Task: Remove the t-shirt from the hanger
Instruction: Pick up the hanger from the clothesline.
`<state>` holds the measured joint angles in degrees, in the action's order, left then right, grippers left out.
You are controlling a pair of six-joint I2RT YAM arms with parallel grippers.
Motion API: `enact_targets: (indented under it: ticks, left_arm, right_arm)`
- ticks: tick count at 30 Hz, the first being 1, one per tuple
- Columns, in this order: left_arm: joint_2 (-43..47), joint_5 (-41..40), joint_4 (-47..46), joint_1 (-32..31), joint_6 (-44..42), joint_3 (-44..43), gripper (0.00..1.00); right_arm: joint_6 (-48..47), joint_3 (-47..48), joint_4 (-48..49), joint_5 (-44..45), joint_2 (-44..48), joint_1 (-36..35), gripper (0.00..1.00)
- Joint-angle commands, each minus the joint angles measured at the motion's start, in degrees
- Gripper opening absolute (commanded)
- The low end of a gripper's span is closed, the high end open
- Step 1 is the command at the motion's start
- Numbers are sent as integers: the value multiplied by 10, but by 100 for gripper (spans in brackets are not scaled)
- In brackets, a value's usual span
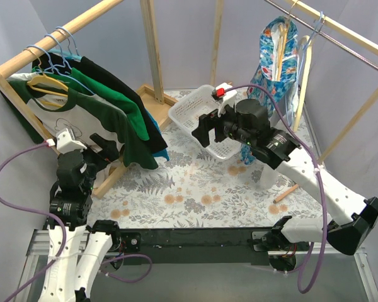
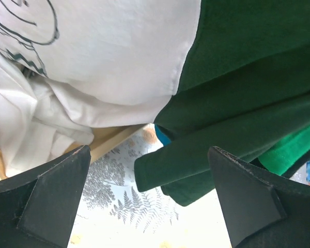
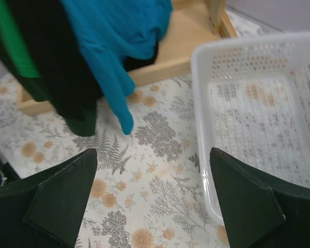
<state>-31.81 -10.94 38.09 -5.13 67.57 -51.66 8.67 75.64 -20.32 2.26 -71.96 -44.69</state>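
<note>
Several t-shirts hang on hangers on the wooden rail at the left: a white one with dark green sleeves (image 1: 69,116) on a yellow hanger (image 1: 47,85) in front, then green, black and blue ones behind. My left gripper (image 1: 107,150) is open and empty just below the white shirt's hem; its view shows the white cloth (image 2: 108,57) and a dark green sleeve (image 2: 222,139) above the fingers. My right gripper (image 1: 206,131) is open and empty, hanging above the table by the white basket (image 1: 188,112). Its view shows the blue shirt (image 3: 113,46) hanging low.
The white basket (image 3: 258,119) stands tilted at the back middle. A wooden rack base (image 3: 160,57) lies under the shirts. A blue patterned garment (image 1: 277,63) hangs on the right rail. A floral cloth (image 1: 195,189) covers the table.
</note>
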Motion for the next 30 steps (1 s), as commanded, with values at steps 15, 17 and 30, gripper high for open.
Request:
enact_targets:
  ticks: [15,17,30]
  left_arm:
    - [25,-31,76,-2,64,-14,98]
    - [25,-20,78,-2,67,-13,98]
    - [47,-6,85,-2,87,-7,98]
  right_arm:
    - [-202,406,67,-133,-278,-133,65]
    - [-209,409,86,-153,-288,-144,64]
    - [-249,466,170,-202,-331,-179,62]
